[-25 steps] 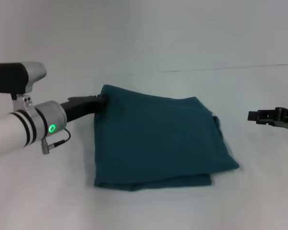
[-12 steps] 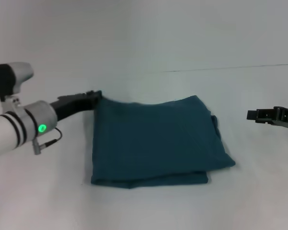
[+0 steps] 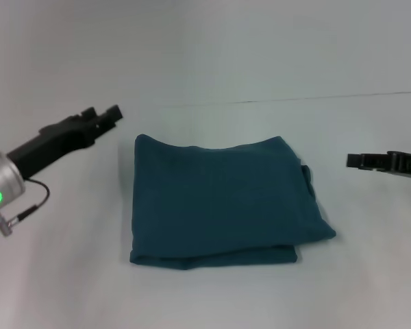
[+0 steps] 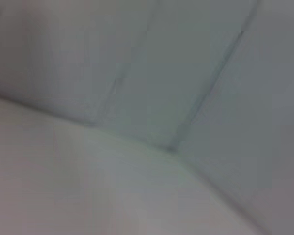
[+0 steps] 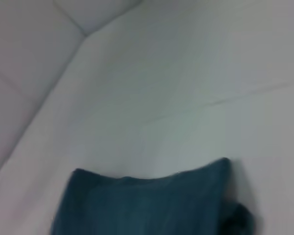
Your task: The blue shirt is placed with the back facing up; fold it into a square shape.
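left gripper hangs in the air off the shirt's far left corner, apart from the cloth and holding nothing; its two short fingertips show a small gap between them, so it looks slightly open. its black body slopes back and down to a silver wrist with a green light at the left edge of the head view, a thin cable looping under it. the shirt lies flat on the white table at the middle of the scene, folded into a rough square of several layers. its near edge shows the stacked folds, one layer sticking out a little below the other. its left edge runs fairly straight, the far edge dips a little in the middle, and on the right side a bit of fabric bulges out past the top layer near the far right corner. right gripper is to the right of the shirt, well apart from it, level and pointing toward it; whether its fingers are parted i cannot tell. the right wrist view catches the shirt from that side, its far edge and a dark fold at one corner. the left wrist view shows only pale blurred surface with faint seams.
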{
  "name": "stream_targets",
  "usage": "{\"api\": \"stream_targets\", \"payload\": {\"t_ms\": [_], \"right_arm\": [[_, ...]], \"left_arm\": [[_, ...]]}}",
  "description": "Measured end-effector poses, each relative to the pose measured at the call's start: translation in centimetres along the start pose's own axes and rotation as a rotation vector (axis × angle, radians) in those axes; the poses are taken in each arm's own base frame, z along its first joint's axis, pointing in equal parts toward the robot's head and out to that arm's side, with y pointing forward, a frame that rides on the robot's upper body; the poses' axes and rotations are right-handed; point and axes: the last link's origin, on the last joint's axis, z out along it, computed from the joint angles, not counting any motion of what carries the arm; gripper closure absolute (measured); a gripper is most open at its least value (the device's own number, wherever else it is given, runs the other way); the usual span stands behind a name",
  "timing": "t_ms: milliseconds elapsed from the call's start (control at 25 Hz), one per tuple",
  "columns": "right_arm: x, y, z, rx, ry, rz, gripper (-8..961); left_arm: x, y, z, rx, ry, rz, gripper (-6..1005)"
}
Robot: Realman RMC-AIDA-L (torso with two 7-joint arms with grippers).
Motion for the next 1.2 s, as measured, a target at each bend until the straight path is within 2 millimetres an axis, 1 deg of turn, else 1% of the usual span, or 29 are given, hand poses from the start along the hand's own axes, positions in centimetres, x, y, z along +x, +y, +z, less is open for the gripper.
{"api": "stream_targets", "payload": {"t_ms": [80,120,200,320,520,600,720,840,920,1200], "right_arm": [[0.3,0.7,-0.1,-0.058,-0.017,-0.042,529],[0.4,1.1,-0.1,-0.087,-0.030,-0.062,528],[0.8,2.0,-0.3,-0.156,-0.068,-0.115,500],[1.7,3.2,-0.5,-0.240,-0.111,-0.221,458],[3.3,4.9,0.1,-0.333,-0.122,-0.389,225],[3.7,5.5,0.7,-0.354,-0.124,-0.438,174],[4.0,6.4,1.8,-0.382,-0.105,-0.496,97],[4.2,7.7,2.8,-0.440,-0.013,-0.552,21],[4.2,7.8,2.9,-0.447,0.007,-0.559,22],[4.6,8.2,2.8,-0.486,0.083,-0.571,25]], "left_arm": [[-0.5,1.5,-1.3,-0.122,0.008,-0.017,383],[-0.6,1.9,-1.7,-0.153,0.009,-0.021,344],[-1.0,3.0,-2.8,-0.243,0.009,-0.031,266],[-1.4,4.1,-4.4,-0.343,0.004,-0.025,202],[-2.4,4.2,-6.7,-0.371,-0.031,0.023,95],[-2.9,4.3,-7.4,-0.389,-0.054,0.049,52],[-3.7,4.7,-8.2,-0.438,-0.102,0.100,49],[-4.6,5.1,-8.6,-0.478,-0.181,0.142,47],[-5.0,5.1,-8.6,-0.485,-0.225,0.157,47],[-5.5,5.2,-8.6,-0.499,-0.271,0.163,48]]}}
